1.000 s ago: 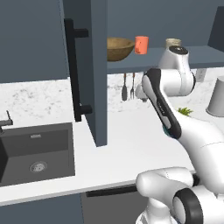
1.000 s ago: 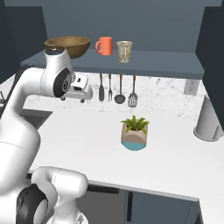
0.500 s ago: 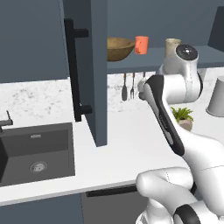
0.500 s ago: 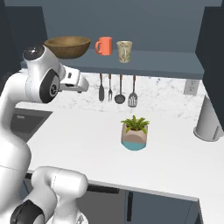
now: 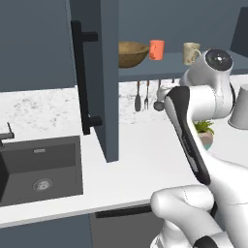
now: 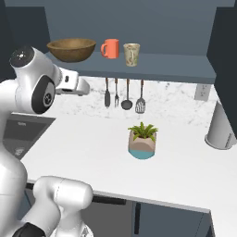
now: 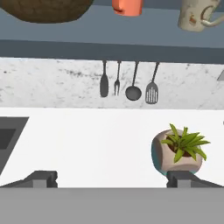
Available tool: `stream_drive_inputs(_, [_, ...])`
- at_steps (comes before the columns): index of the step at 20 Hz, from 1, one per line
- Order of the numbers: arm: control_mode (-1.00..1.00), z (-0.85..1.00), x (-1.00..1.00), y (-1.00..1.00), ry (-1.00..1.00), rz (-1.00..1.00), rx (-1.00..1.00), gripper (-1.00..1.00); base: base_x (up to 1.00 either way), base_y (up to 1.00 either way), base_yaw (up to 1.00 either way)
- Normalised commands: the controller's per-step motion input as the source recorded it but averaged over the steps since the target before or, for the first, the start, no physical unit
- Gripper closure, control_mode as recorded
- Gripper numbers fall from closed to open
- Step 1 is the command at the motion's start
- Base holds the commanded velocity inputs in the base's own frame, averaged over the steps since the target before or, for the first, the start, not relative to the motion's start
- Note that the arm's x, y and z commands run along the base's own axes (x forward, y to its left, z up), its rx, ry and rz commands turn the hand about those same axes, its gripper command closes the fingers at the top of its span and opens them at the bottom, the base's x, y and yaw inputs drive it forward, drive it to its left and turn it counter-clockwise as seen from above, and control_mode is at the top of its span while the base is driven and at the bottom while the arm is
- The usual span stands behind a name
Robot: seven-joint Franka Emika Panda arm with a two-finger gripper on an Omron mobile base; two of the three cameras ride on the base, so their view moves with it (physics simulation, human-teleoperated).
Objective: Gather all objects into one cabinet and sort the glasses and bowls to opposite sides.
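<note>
Hand view top edge crops wooden bowl [image 7: 46, 9], orange cup [image 7: 127, 6] and beige mug [image 7: 197, 14]; in left base view arm partly hides plant [image 5: 203, 131].

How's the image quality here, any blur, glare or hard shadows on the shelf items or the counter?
Left base view: soft overall, and the beige mug is slightly fuzzy. Right base view: flat, even lighting; no glare on the wooden bowl or orange cup, and only a faint shadow under the plant pot. Hand view: edges mildly blurred, hanging utensils still readable; the end effector fingertips look dark and undetailed.
</note>
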Motion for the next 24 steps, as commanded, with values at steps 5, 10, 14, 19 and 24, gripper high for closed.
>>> stream_drive_inputs(5, [-1.0,0.28,-0.7,-0.07,0.0,0.0,-0.04,-1.0,0.0,0.0,0.0])
stream_drive_inputs(10, [-1.0,0.21,-0.41,-0.15,0.0,0.0,0.05,-1.0,0.0,0.0,0.0])
stream_drive_inputs(14, [-1.0,0.07,-0.54,-0.08,0.0,0.0,0.06,-1.0,0.0,0.0,0.0])
stream_drive_inputs(19, [-1.0,0.0,-0.44,0.0,0.0,0.0,0.05,-1.0,0.0,0.0,0.0])
stream_drive_inputs(24, [-1.0,0.0,-0.58,0.0,0.0,0.0,0.06,-1.0,0.0,0.0,0.0])
